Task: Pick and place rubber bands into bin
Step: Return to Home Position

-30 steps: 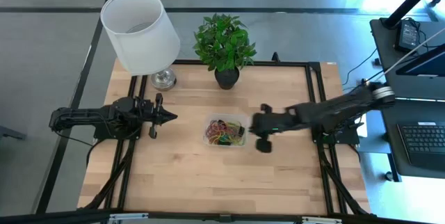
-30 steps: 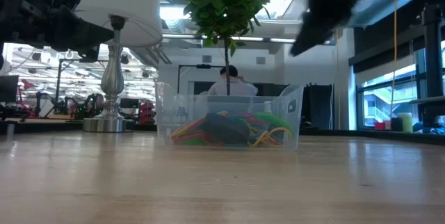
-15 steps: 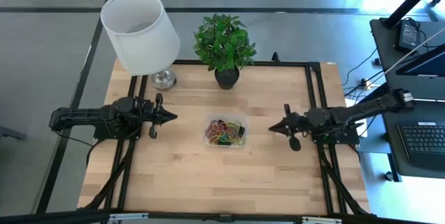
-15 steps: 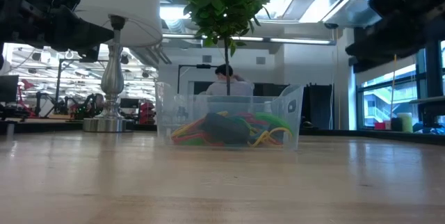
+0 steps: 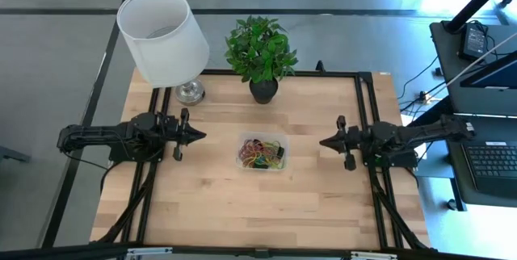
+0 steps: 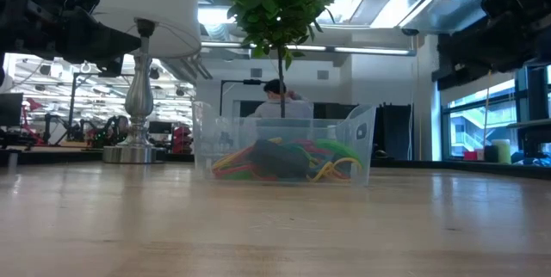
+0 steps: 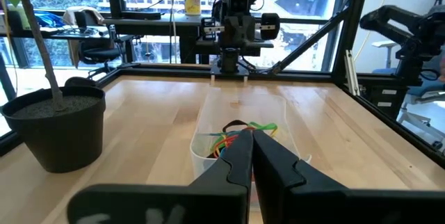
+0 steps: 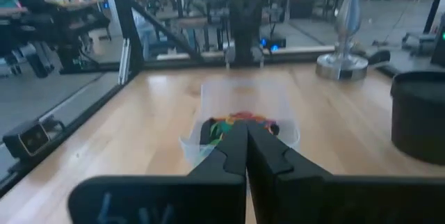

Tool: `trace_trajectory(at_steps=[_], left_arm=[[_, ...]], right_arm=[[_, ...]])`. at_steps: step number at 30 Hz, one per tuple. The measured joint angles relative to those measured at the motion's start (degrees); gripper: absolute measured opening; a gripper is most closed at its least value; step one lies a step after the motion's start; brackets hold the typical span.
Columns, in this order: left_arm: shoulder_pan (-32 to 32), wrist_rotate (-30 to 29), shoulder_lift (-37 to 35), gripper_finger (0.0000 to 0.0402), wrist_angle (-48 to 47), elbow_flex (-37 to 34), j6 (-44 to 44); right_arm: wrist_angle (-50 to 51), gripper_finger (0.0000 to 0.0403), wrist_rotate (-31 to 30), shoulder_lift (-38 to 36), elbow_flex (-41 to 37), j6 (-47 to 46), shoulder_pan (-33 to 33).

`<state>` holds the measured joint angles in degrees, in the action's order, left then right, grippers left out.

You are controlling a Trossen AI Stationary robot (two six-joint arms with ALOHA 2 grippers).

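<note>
We see the rubber bands (image 5: pixel 260 153) heaped inside the clear bin (image 5: pixel 283 140) at mid-table; the left gripper (image 5: pixel 200 136), fingers pressed together, sits apart on its left; the right gripper (image 5: pixel 323 142), likewise pressed together, sits apart on its right.

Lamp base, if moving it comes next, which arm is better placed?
Left. The lamp base stands on the left side, near the left tool; the right tool sits across the bin, farther off.
</note>
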<state>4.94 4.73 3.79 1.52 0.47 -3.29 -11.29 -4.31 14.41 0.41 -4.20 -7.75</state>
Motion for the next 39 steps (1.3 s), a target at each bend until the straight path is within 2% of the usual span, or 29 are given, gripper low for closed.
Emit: trace_trajectory(at_steps=[12, 21, 30, 39], left_arm=[[0.0, 0.0, 0.0, 0.0007, 0.0, 0.0, 0.0], [0.0, -0.1, 0.0, 0.0008, 0.0, 0.0, 0.0], [0.0, -0.1, 0.0, 0.0008, 0.0, 0.0, 0.0], [0.0, -0.1, 0.0, 0.0008, 0.0, 0.0, 0.0]], right_arm=[[3.4, 0.0002, -0.1, -14.5, -0.1, 4.5, 0.2], [9.1, 0.0002, -0.5, -14.2, 0.0, 4.5, 1.5], [8.9, 0.0017, -1.6, -13.8, 0.0, -1.6, 2.8], [8.9, 0.0023, -1.6, -13.8, 0.0, -1.5, 2.8]])
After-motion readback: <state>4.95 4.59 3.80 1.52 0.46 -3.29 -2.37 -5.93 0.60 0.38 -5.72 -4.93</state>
